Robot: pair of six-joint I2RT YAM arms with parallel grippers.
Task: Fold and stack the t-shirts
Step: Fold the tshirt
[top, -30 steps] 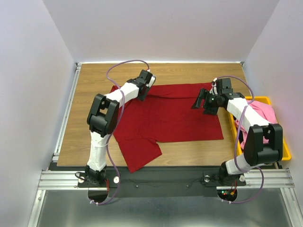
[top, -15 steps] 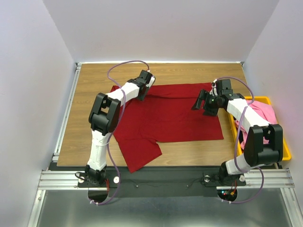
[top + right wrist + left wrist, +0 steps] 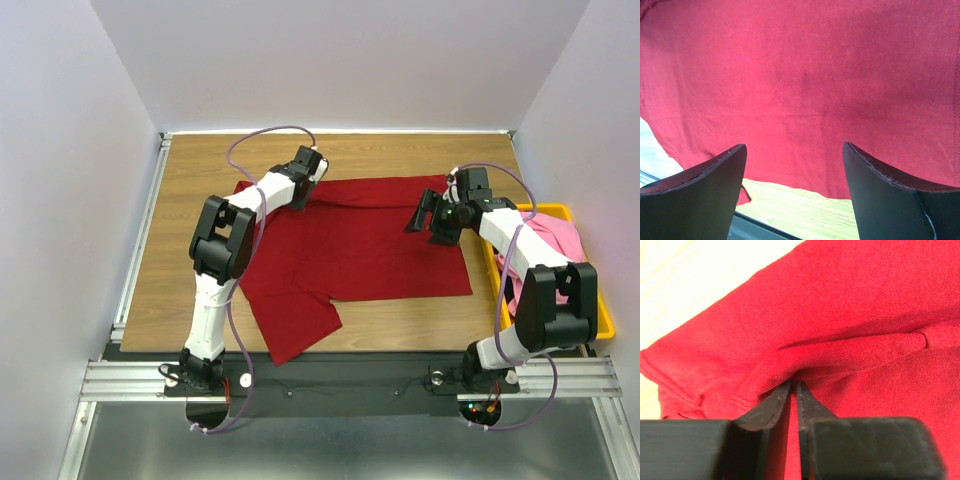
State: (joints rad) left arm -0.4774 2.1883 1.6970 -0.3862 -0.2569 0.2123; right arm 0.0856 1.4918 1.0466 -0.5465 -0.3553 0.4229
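A dark red t-shirt (image 3: 360, 245) lies spread flat on the wooden table, one sleeve pointing toward the near left. At its far left shoulder, my left gripper (image 3: 298, 200) has its jaws nearly together, pinching a raised fold of the red cloth (image 3: 840, 352) between the fingertips (image 3: 771, 402). My right gripper (image 3: 424, 216) hovers open over the shirt's right side, nothing between its fingers (image 3: 725, 165); red cloth (image 3: 815, 65) fills its view. A pink t-shirt (image 3: 556, 240) lies bunched in the bin.
A yellow plastic bin (image 3: 604, 312) stands at the table's right edge beside the right arm. Bare wood (image 3: 190, 240) shows left of the shirt and along the far edge. White walls close in the table on three sides.
The left gripper's jaws have closed in on the shirt's shoulder fold. The right arm and the shirt have not visibly moved.
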